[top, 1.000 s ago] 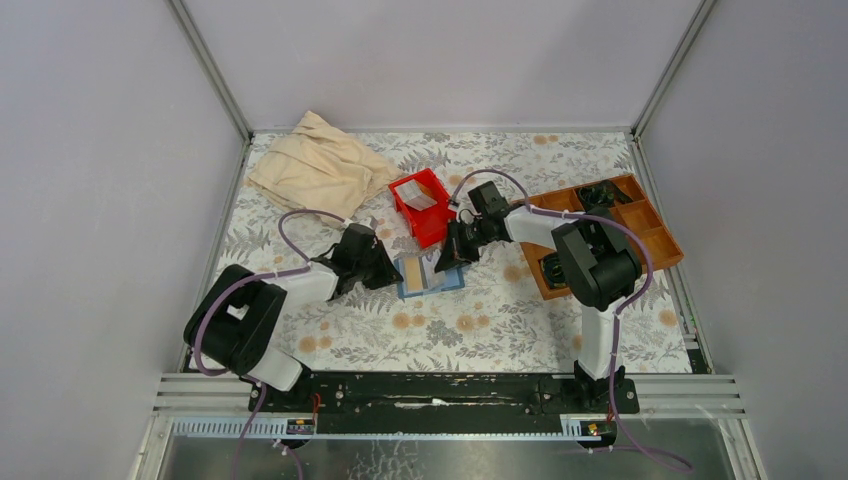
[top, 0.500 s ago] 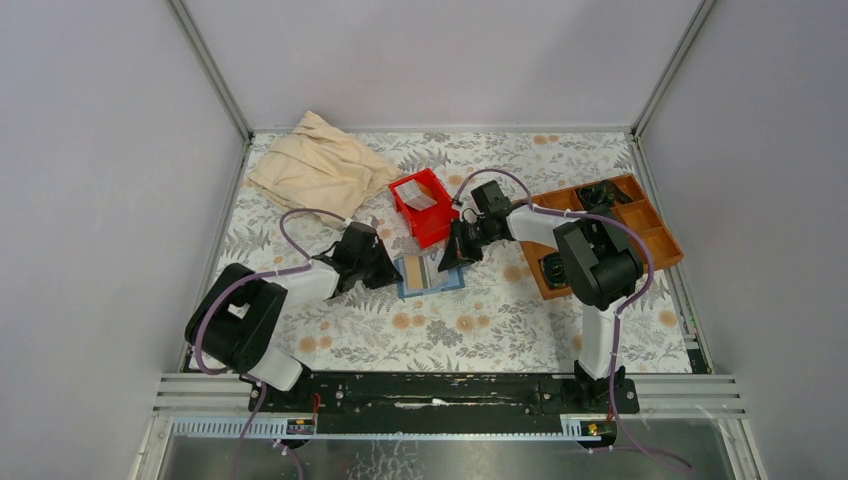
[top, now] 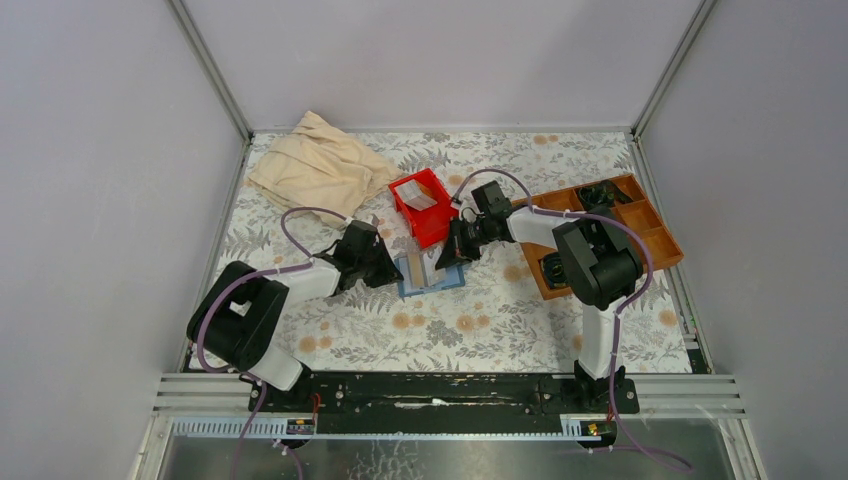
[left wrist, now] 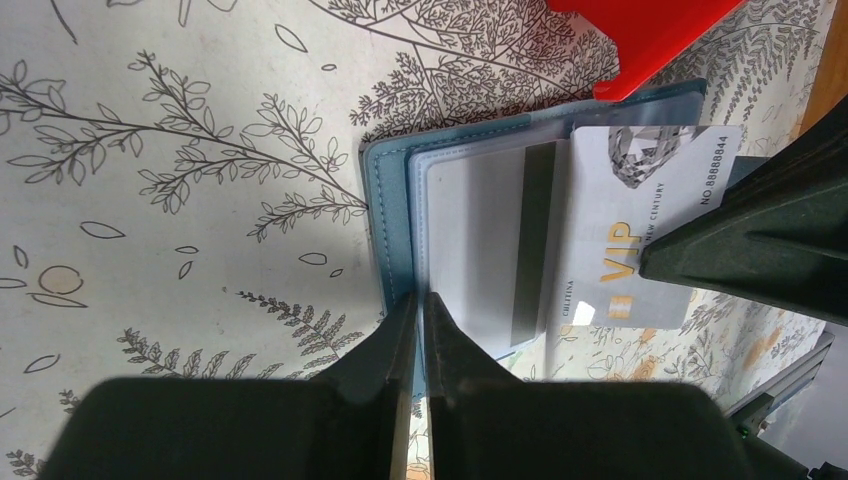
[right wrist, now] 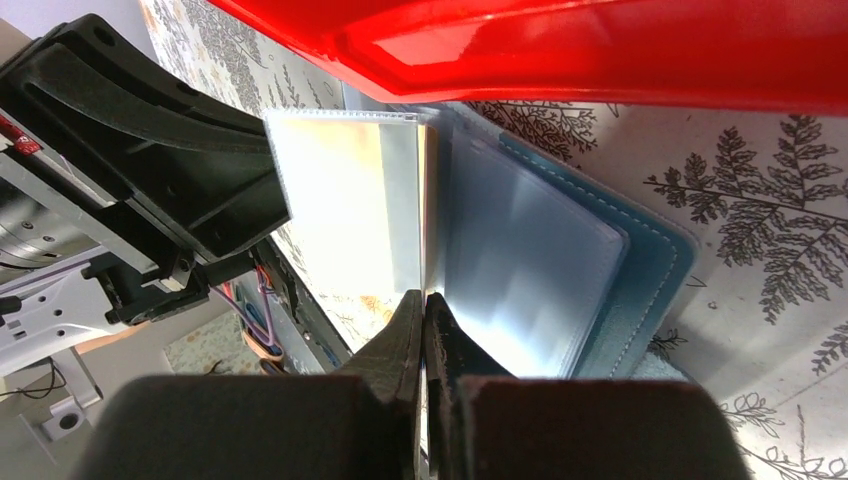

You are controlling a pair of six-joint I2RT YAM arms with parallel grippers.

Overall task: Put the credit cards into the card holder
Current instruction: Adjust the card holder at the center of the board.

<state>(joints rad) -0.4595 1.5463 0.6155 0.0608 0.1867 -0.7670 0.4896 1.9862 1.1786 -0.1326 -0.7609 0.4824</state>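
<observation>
The teal-blue card holder (top: 432, 274) lies open on the table in front of the red bin, also in the left wrist view (left wrist: 388, 230) and the right wrist view (right wrist: 650, 270). My left gripper (top: 392, 272) (left wrist: 420, 298) is shut on the holder's left edge. My right gripper (top: 443, 262) (right wrist: 424, 298) is shut on a silver "VIP" credit card (left wrist: 640, 220) (right wrist: 340, 200), held partly over the holder's right side. A second card (left wrist: 490, 250) with a dark stripe sits in the holder's slot.
A red plastic bin (top: 422, 207) with a pale card-like piece inside stands just behind the holder. A brown wooden compartment tray (top: 655, 235) is at the right. A beige cloth (top: 315, 165) lies at the back left.
My right gripper has shifted slightly with the card over the holder. My left gripper has stayed shut on the holder's edge.
</observation>
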